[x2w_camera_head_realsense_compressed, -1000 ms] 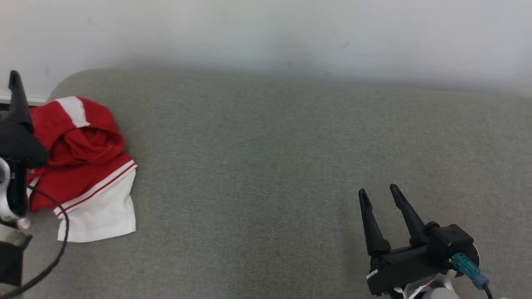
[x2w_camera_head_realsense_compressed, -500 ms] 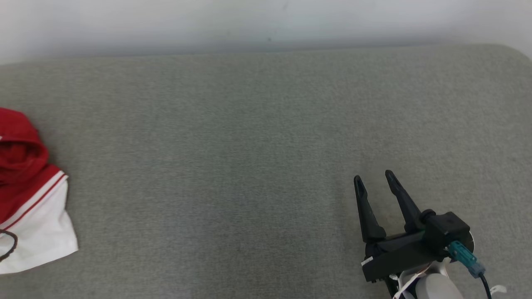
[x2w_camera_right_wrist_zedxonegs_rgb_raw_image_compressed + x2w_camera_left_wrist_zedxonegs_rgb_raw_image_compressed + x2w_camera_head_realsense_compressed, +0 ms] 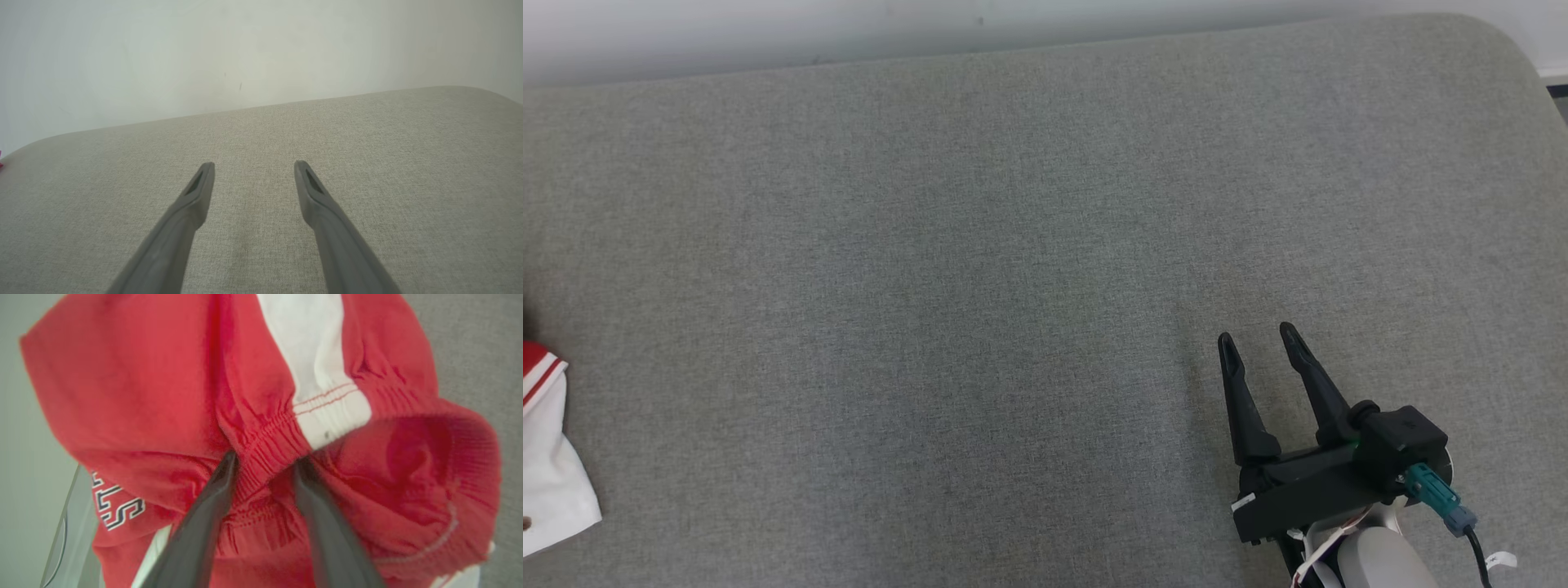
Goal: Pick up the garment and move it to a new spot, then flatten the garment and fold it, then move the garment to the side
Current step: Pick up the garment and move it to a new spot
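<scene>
Head view: the garment [image 3: 546, 445] shows as a white corner with a red stripe at the far left edge of the grey padded surface [image 3: 1013, 245]. The right gripper [image 3: 1258, 339] hovers at the lower right, well apart from it, its two dark fingers spread with nothing between them.

Left wrist view: the left gripper [image 3: 265, 459] is down on the garment [image 3: 143, 384], a crumpled red piece with a white side stripe. Its fingers stand apart on either side of a bunched ridge of the elastic waistband [image 3: 271, 435], tips pushed into the cloth. Whether they already pinch that ridge I cannot tell.

Right wrist view: the right gripper [image 3: 253, 165] points across bare surface [image 3: 367, 143] toward a pale wall [image 3: 204, 49], jaws wide, holding nothing.

By my judgement the first step is in hand: taking hold for the pick-up. The next move calls for a firm close on the waistband, then a lift high enough that the loose cloth clears the surface before it is carried toward the open middle
</scene>
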Tool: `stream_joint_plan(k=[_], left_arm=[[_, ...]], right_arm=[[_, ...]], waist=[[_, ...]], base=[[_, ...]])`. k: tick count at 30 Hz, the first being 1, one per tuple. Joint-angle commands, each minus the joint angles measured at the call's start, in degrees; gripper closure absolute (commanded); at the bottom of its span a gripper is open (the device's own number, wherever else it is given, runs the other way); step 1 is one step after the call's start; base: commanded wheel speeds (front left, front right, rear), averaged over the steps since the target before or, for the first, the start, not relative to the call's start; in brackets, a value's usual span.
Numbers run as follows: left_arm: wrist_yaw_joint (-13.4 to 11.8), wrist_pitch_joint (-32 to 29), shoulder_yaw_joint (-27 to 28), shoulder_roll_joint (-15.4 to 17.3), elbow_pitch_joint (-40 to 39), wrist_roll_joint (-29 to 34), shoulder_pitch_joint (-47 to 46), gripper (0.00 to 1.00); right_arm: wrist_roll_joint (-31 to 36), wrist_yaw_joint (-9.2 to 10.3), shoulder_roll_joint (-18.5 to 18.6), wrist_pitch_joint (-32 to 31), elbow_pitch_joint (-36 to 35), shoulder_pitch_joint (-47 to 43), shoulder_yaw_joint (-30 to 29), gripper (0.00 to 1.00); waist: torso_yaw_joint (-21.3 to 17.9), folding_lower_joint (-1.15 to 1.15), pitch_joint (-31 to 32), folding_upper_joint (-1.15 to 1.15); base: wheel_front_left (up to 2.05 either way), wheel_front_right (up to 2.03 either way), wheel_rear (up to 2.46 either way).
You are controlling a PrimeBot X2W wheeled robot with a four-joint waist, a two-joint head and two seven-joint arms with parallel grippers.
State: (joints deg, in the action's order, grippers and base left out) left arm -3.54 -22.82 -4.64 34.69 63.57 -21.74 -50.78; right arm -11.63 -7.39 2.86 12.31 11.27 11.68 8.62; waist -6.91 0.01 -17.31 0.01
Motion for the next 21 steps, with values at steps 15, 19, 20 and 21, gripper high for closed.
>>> stream_joint_plan(k=[15,19,20,21], left_arm=[[4.9,16.9,-2.9,-1.4,-6.7,1.6,-6.4,1.00],[6.5,21.3,-4.6,-2.3,-10.7,2.8,-9.0,1.00],[6.9,21.8,-5.1,-2.8,-11.7,3.0,-9.6,1.00],[7.2,22.3,-5.4,-3.7,-13.1,2.6,-10.2,1.00]], right_arm=[[-0.8,-0.20,0.1,0.3,0.6,-2.3,-1.0,0.00],[-1.2,-0.19,0.1,0.4,0.9,-2.6,-1.5,0.00],[-1.1,-0.20,0.1,0.4,0.9,-2.7,-1.5,0.00],[-1.1,-0.19,0.1,0.4,1.1,-2.9,-1.6,0.00]], waist=[[4.9,-0.01,4.6,-0.01],[6.3,-0.01,6.2,-0.01],[6.5,-0.01,6.6,-0.01],[6.7,-0.01,7.1,-0.01]], base=[[0.00,0.00,0.00],[0.00,0.00,0.00],[0.00,0.00,0.00],[0.00,0.00,0.00]])
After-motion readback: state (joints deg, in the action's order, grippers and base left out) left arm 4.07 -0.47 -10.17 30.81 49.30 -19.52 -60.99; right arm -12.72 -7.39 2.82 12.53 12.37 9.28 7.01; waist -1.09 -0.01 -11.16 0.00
